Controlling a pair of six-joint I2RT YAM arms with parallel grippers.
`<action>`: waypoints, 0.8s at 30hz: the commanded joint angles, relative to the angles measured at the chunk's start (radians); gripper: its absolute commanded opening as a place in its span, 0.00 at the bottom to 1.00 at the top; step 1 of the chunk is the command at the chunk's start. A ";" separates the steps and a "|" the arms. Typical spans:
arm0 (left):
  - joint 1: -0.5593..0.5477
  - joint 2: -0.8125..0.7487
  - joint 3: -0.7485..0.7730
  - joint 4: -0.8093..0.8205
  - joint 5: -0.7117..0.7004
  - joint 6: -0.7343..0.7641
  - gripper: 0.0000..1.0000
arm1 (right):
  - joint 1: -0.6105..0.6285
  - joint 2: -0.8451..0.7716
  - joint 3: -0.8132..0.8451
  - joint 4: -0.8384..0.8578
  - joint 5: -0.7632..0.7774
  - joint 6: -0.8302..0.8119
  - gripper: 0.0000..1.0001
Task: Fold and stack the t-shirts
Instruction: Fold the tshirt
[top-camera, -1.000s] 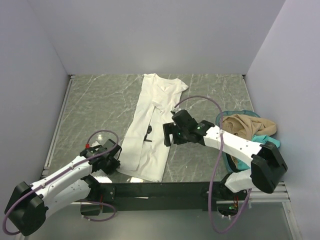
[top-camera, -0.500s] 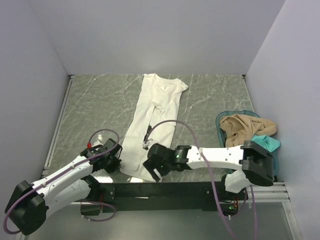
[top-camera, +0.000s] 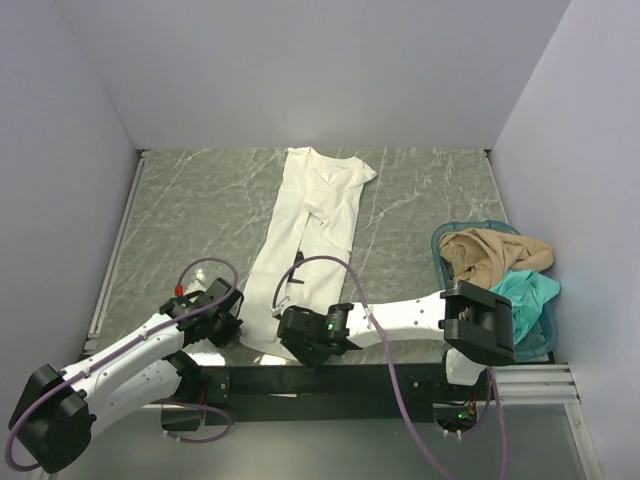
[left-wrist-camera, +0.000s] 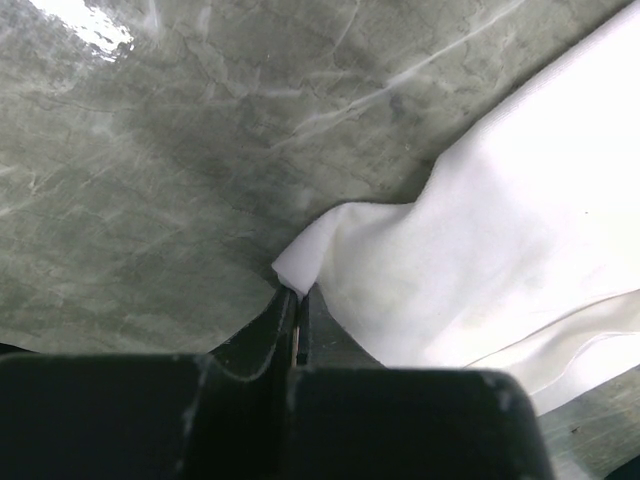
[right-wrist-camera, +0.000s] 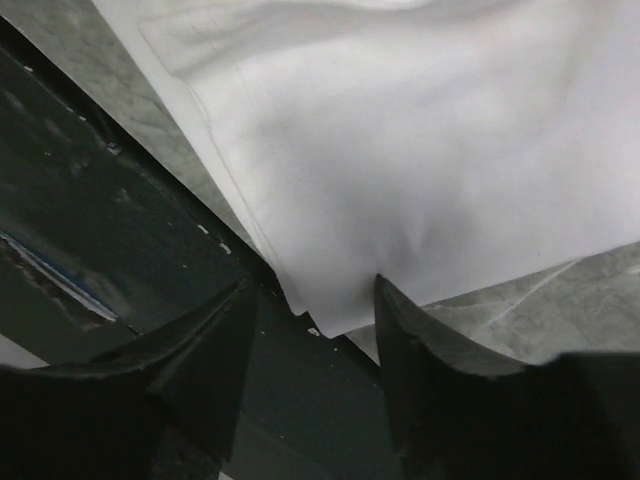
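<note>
Here's the picture: the white t-shirt (top-camera: 305, 225) lies down the middle of the worktop (top-camera: 190, 210) as a long narrow strip, sides already brought in, collar at the far end and hem at the near edge. So I'd call this the step of folding it end over end, and both arms are down at that hem. On the near-left corner, the left fingers (left-wrist-camera: 268, 330) are pressed together with the tip of the cloth pinched between them; you can see the corner peaking up off the stone into the grip. On the near-right corner, the right fingers (right-wrist-camera: 210, 350) stand apart, one on either side of the hem's point, which hangs just over the dark front edge of the worktop; nothing gripped there yet. Over on the right, well apart from the action, the tan t-shirt (top-camera: 490, 252) and the teal t-shirt (top-camera: 525, 292) sit heaped in the basket (top-camera: 437, 243), waiting their turn. What next? To my eye the right fingers need to close on every layer at that corner, not just the top one, since it sits right at the edge. Then both corners should rise together and travel toward the collar at an even pace, so the fold lands square and the strip doesn't skew or drag.
</note>
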 joint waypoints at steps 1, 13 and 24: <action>0.003 -0.008 -0.022 -0.002 0.005 0.026 0.01 | 0.009 0.012 -0.017 0.008 0.011 0.025 0.54; 0.003 -0.027 0.007 0.041 0.026 0.066 0.01 | 0.007 0.027 -0.003 -0.009 0.096 0.055 0.08; 0.003 0.025 0.199 0.038 -0.025 0.175 0.01 | -0.109 -0.118 0.037 -0.038 0.120 0.006 0.00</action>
